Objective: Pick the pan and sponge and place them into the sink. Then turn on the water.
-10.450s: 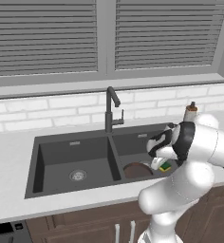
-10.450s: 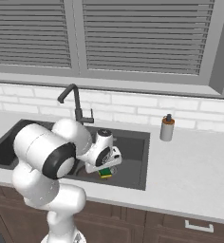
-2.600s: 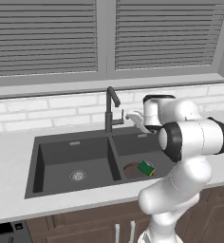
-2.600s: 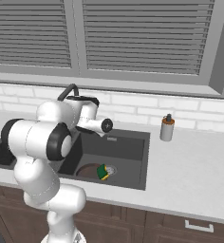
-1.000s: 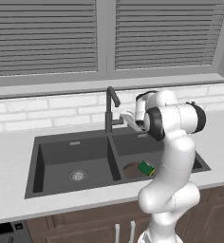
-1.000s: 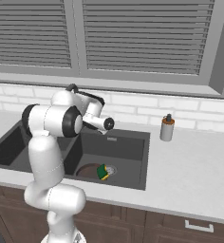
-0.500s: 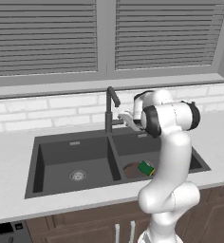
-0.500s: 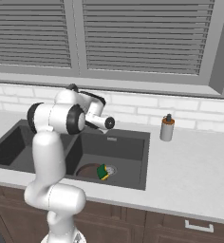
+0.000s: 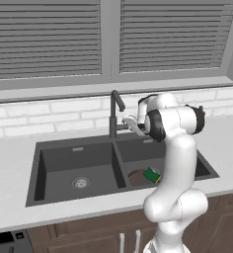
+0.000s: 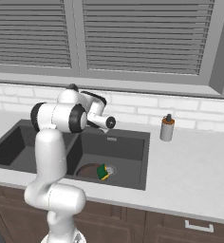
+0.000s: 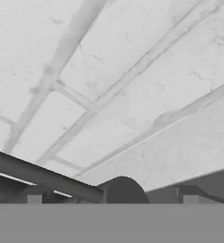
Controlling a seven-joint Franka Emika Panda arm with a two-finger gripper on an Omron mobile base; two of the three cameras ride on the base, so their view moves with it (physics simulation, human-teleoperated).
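Two items, pan (image 9: 137, 176) w/ sponge (image 9: 152, 174) on it, lie in sink (image 9: 79, 150) right basin, below pincer (image 9: 127, 120). Pincer at faucet (image 9: 114, 112) lever; grip state can't tell.

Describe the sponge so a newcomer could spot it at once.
Find the dark double sink under the window and look in its right basin. There the small green sponge with a yellow edge lies on the round brown pan; it is the only bright, blocky thing in the basin.
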